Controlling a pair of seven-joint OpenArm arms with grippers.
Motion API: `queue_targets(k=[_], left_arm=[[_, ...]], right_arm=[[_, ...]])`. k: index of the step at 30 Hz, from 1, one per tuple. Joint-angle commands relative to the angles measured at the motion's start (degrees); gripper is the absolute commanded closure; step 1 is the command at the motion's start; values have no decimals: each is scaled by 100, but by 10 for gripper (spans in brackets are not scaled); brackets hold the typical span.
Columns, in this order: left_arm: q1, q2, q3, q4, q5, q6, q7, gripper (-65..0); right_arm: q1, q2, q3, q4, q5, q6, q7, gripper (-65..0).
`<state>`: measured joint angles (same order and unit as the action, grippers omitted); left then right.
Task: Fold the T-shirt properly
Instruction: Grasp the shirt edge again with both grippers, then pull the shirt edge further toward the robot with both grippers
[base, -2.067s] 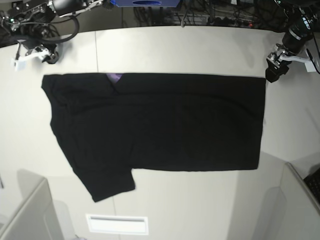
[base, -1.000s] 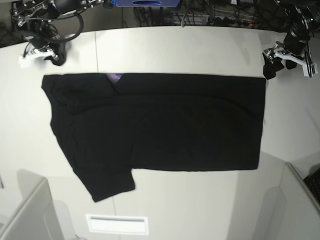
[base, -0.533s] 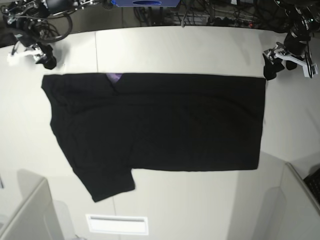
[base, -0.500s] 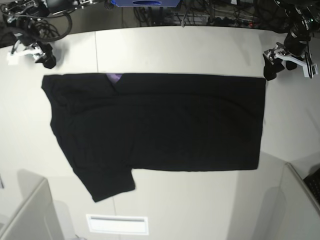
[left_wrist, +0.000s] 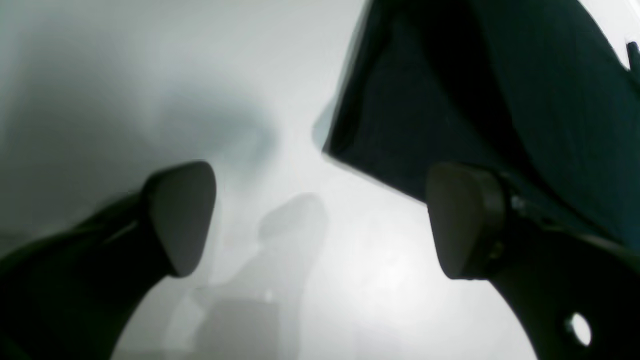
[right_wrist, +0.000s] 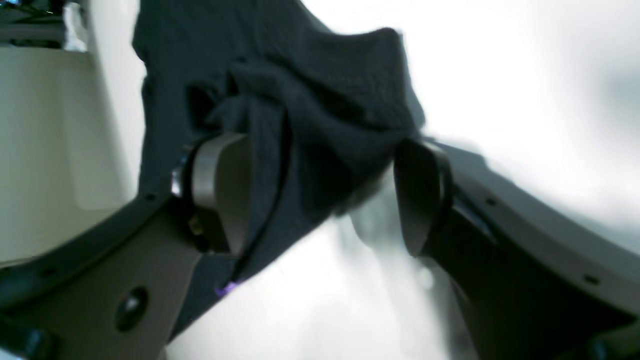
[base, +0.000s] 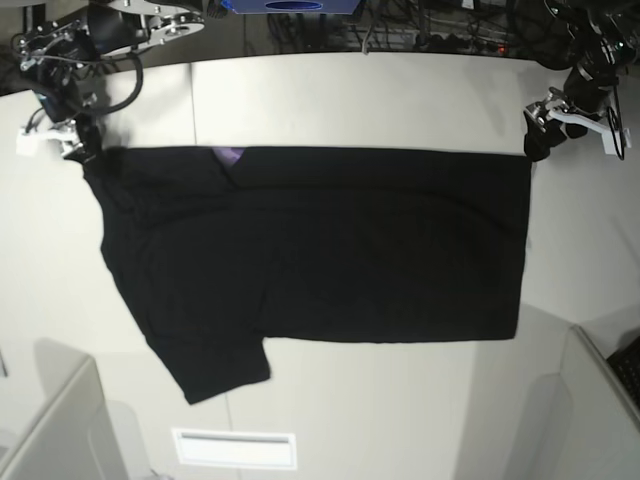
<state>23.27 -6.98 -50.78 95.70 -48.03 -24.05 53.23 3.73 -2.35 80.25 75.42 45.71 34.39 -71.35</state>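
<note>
With the T-shirt (base: 320, 250) spread flat on the bench (base: 380, 95), I hold my right hand (right_wrist: 320, 200) wide open around its bunched corner and my left hand (left_wrist: 320, 215) open, empty, beside the opposite corner, so both must close before lifting the next fold.

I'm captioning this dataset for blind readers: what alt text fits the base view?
A black T-shirt lies spread flat on a white table, one sleeve pointing toward the camera. The right gripper, open, sits at its far left corner and the left gripper, open, at its far right corner.
</note>
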Motion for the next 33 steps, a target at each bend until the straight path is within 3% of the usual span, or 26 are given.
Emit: queue_targets(k=[1,13,17,19,29,33], left_arm=[[-28,-71,-34,17,-89,-34,-79,-650],[-529,-27,248,-563,-80,-8,-88,-650],[-696,52,248,-889,-80,-8,-88,-525],[-775,79,248,-906,-80,-8,-79,-494],[-907,96,687,-959,-80,1,-88,-471],[-986,184,652,-1012,-80,370,-88,-469]], right_arm=[[10,20,-20,-30,-338,-94,-131,-419],[-17,11,-20,-47,-338,-94,-104,-417],[-34,11,-20,-47,-338,-94,-140,-417],[-34,11,-20,-30,-338,-94,-148,-417],[-34,11,-20,-38,-338,-94,-122,-417],[-25,20,-20,-38,-338,-94,-104,-417]])
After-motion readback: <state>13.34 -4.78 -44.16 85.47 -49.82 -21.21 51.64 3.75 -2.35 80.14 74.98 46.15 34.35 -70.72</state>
